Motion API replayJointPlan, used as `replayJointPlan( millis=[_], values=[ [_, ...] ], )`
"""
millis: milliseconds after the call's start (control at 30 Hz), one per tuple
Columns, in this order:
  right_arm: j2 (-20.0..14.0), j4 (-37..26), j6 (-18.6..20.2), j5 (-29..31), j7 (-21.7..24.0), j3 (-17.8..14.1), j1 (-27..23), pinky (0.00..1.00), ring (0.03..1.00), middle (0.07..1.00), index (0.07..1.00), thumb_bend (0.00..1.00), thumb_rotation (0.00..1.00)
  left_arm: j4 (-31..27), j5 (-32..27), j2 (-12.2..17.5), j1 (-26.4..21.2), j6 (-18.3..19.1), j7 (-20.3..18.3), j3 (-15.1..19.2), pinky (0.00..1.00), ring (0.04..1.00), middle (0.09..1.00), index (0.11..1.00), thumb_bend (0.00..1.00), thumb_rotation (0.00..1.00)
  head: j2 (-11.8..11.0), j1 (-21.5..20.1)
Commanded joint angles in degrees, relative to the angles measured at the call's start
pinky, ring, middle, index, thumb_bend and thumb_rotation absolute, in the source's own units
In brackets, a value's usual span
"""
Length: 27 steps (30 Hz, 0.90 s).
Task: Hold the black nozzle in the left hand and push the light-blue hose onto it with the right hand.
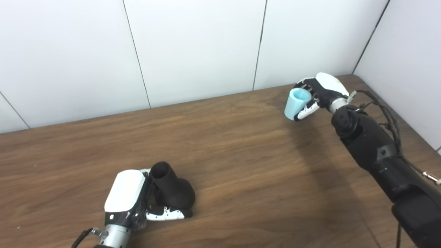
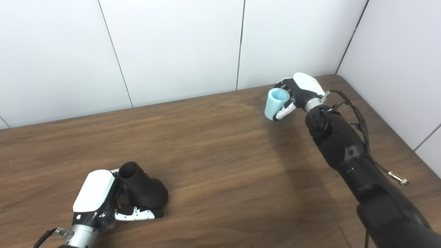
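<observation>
The black nozzle stands on the wooden table at the front left, narrow end up and tilted toward the left. My left hand is closed around it, thumb along its base. The light-blue hose piece, a short open tube, is at the far right, between the part-open fingers of my right hand, not yet gripped. It also shows in the right eye view. The two pieces are far apart.
White panelled walls run along the table's back edge and right side. My right arm with loose cables stretches over the table's right part.
</observation>
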Motion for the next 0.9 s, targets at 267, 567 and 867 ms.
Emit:
replayJointPlan(
  millis=[267, 567, 867],
  values=[
    [-1.7, -1.9, -1.8, 0.2, -1.2, -0.7, -2.4, 0.57, 0.643, 0.701, 0.719, 0.86, 0.07, 3.1, 0.2, -0.1, 1.5, 1.0, -3.3, -1.4, 0.48, 0.526, 0.459, 0.5, 0.52, 0.0, 0.1, 0.2],
    [-2.1, -1.6, -2.6, 0.4, -0.9, -0.5, -2.7, 0.58, 0.648, 0.701, 0.712, 0.85, 0.06, 3.3, 0.1, -0.2, 1.4, 1.2, -3.5, -1.5, 0.49, 0.54, 0.455, 0.503, 0.52, 0.0, 0.1, 0.3],
    [-2.3, -2.7, -3.6, -0.6, -1.0, -0.1, -2.9, 0.59, 0.639, 0.681, 0.696, 0.86, 0.04, 3.4, 0.3, -0.4, 1.4, 1.4, -3.3, -1.6, 0.48, 0.532, 0.458, 0.501, 0.52, 0.0, 0.3, 0.6]
  ],
)
